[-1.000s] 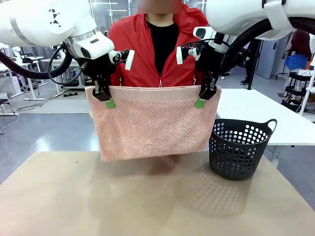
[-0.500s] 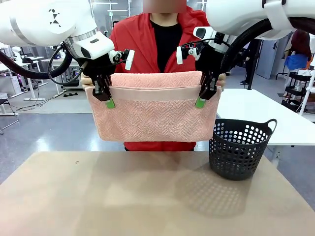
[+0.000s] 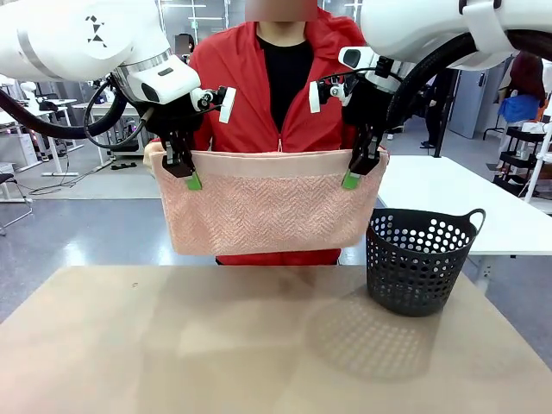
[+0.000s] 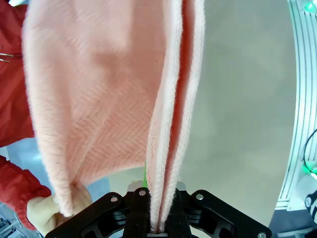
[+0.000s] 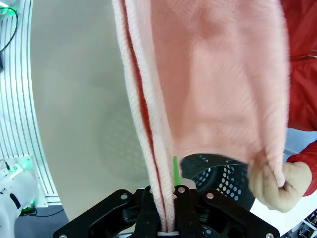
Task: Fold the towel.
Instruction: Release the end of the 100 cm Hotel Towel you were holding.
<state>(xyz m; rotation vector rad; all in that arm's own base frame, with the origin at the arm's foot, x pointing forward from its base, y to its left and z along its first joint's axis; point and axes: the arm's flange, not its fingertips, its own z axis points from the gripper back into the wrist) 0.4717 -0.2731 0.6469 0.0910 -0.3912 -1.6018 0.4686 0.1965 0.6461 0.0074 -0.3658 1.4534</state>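
Observation:
The salmon-pink towel hangs doubled above the table's far edge, its plain band along the top. My left gripper is shut on its top left corner and my right gripper is shut on its top right corner. Behind it a person in a red jacket holds the rear layer's corners level with mine. In the left wrist view the towel runs up from my left gripper, with the person's hand pinching a corner beside it. The right wrist view shows the towel, my right gripper and the person's other hand.
A black perforated basket with handles stands on the tan table at the right, just below the towel's right end. A white table lies behind it. The person stands close against the far edge.
The person lifted the towel's lower edge up behind the held edge, above it half a second ago, and has brought it down level. The towel now hangs shorter. My grippers stayed put.

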